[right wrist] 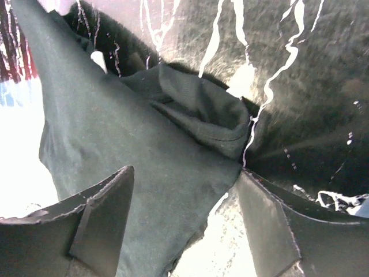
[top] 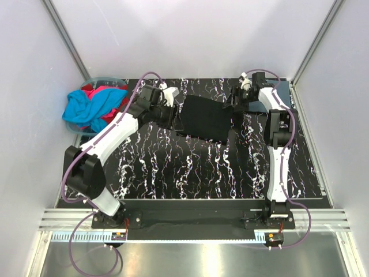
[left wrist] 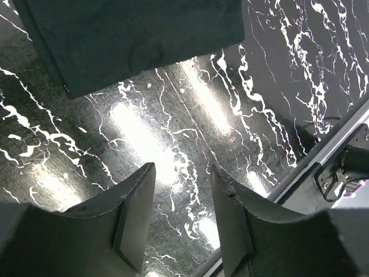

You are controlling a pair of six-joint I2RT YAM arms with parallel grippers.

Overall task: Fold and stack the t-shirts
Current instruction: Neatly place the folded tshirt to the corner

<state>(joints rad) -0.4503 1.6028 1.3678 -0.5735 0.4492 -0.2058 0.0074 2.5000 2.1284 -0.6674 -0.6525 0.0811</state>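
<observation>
Far left: a crumpled heap of bright cyan and red cloth t-shirts (top: pixel 92 107) sits in a pale translucent plastic tub (top: pixel 107 78) at the table's left edge, not yet folded. The left gripper (left wrist: pixel 181 196) hovers just beside the left edge of the black cloth t-shirt (top: pixel 203 118). Its jaws are spread with nothing between them, only the black, white-veined marble-pattern tabletop (top: pixel 190 173) below. The black shirt lies mid-table toward the far side as a roughly flattened rectangle, with its right end bunched into a rumpled fold. The right gripper (right wrist: pixel 184 213) is over that bunched end, jaws spread wide, cloth lying beneath the gap and not pinched. Judgement: the shirt is light, limp and not fragile, and grippy enough for the pads. It will sag and drag, and will not keep its shape if lifted from one point. Best hold: pinch a flat edge or corner on each side, both arms lifting together. Risk: closing on the bunched wad catches several layers.
</observation>
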